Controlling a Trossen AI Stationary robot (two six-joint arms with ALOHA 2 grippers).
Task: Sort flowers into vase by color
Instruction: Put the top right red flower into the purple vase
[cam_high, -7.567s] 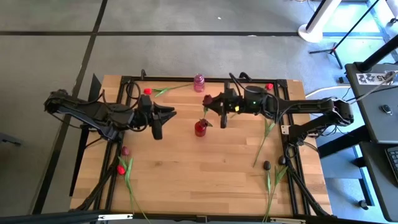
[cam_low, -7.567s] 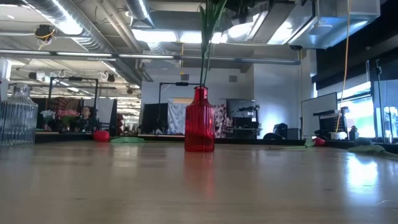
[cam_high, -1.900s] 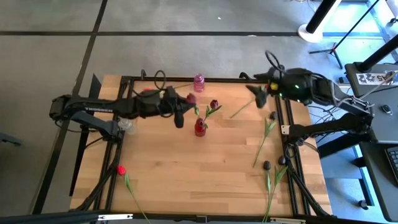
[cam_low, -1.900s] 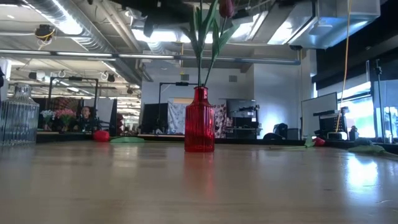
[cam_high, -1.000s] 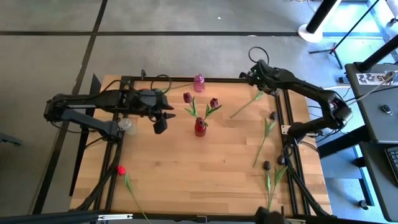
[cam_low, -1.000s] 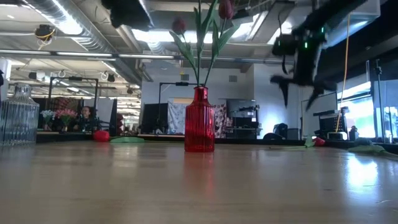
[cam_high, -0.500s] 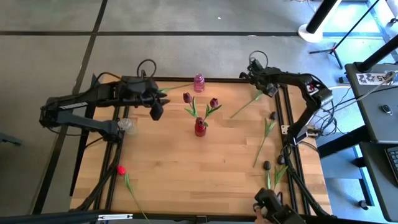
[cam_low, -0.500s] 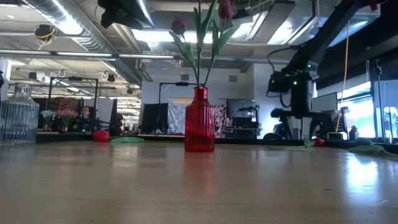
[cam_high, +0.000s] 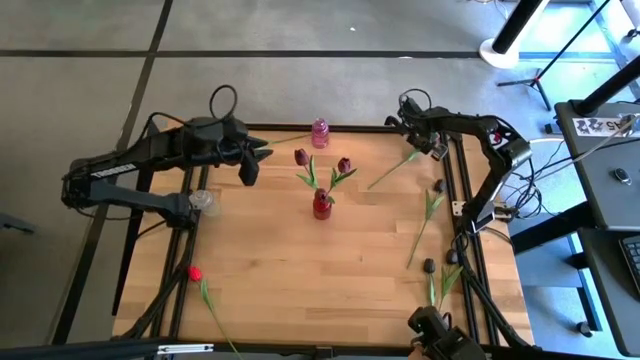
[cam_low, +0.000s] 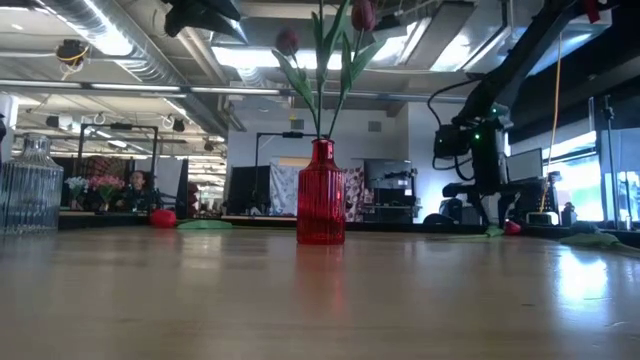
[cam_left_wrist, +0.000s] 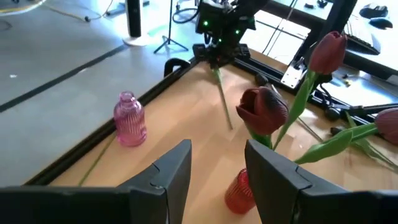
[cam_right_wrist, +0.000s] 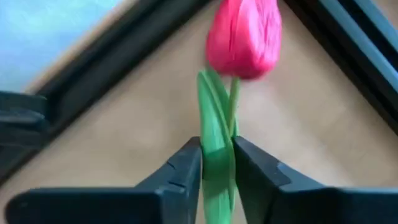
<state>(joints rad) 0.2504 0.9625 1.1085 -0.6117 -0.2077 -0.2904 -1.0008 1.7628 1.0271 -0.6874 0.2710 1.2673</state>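
A red vase (cam_high: 321, 205) near the table's middle holds three maroon tulips (cam_high: 302, 157) upright by their stems. My left gripper (cam_high: 250, 167) hangs open in the air to the vase's left, holding nothing. My right gripper (cam_high: 431, 148) is down at the far right corner, closing on a red tulip (cam_right_wrist: 244, 37) that lies on the table with its stem (cam_high: 390, 172) running toward the vase. A pink vase (cam_high: 320, 131) stands at the far edge and a clear glass vase (cam_high: 203, 203) at the left. Another red tulip (cam_high: 195, 272) lies near left. Three black tulips (cam_high: 437, 186) (cam_high: 428, 266) lie on the right. My right gripper is closing on the red tulip's stem and leaf (cam_right_wrist: 216, 134) just below the head, between the two fingers (cam_right_wrist: 186, 165). It comes from above, pointing down, with the fingers across the stem. The tulip lies flat on the table, its head past the fingertips.
Black frame rails (cam_high: 462, 190) run along the table's left, far and right edges, close to my right gripper. A green stem (cam_high: 285, 140) lies at the far edge beside the pink vase. The middle of the near half of the wooden top (cam_high: 320, 290) is bare.
My left gripper has drawn back from the red vase toward the far left and stays open. My right gripper has dropped from high in the air down to the table at the red tulip in the far right corner.
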